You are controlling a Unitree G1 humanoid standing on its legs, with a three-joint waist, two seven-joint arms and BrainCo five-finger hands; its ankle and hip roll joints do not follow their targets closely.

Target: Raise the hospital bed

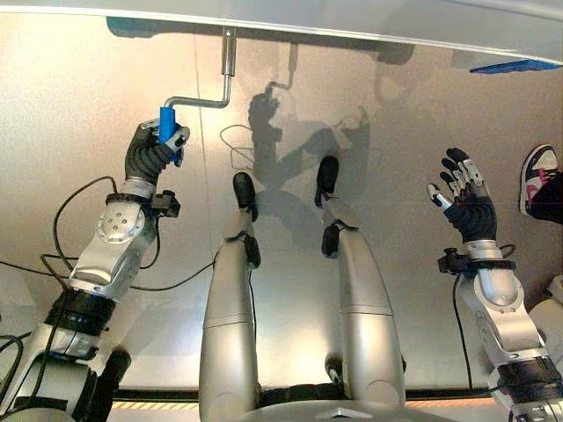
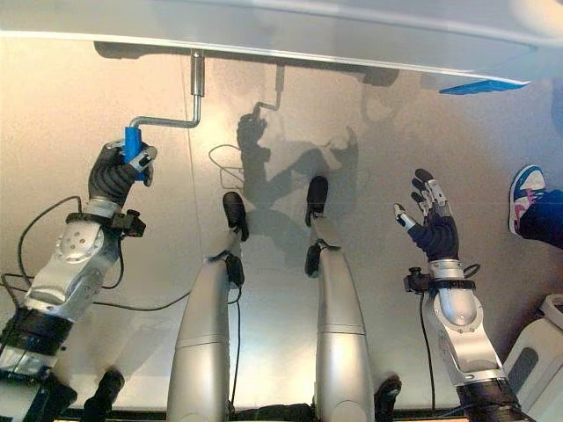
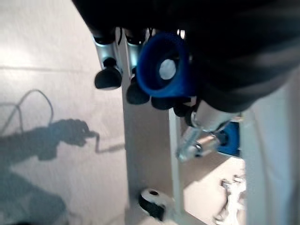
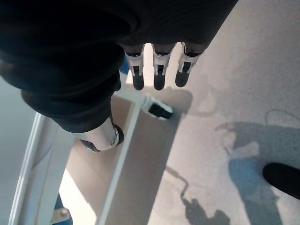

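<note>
A silver crank (image 1: 223, 83) hangs from the foot edge of the hospital bed (image 1: 352, 22) and bends sideways to a blue handle (image 1: 166, 123). My left hand (image 1: 151, 151) is shut on that blue handle (image 3: 164, 65), fingers curled round it. My right hand (image 1: 464, 195) is held up in the air at the right, fingers spread and straight, holding nothing. In the right wrist view its fingers (image 4: 159, 70) point over the white bed frame (image 4: 126, 136) and a caster (image 4: 159, 110).
A person's shoe (image 1: 537, 176) and dark trouser leg stand at the right edge. A blue part (image 1: 515, 66) sticks out under the bed at the right. Grey floor (image 1: 396, 114) spreads below the bed. A white object (image 2: 537, 352) sits at the lower right.
</note>
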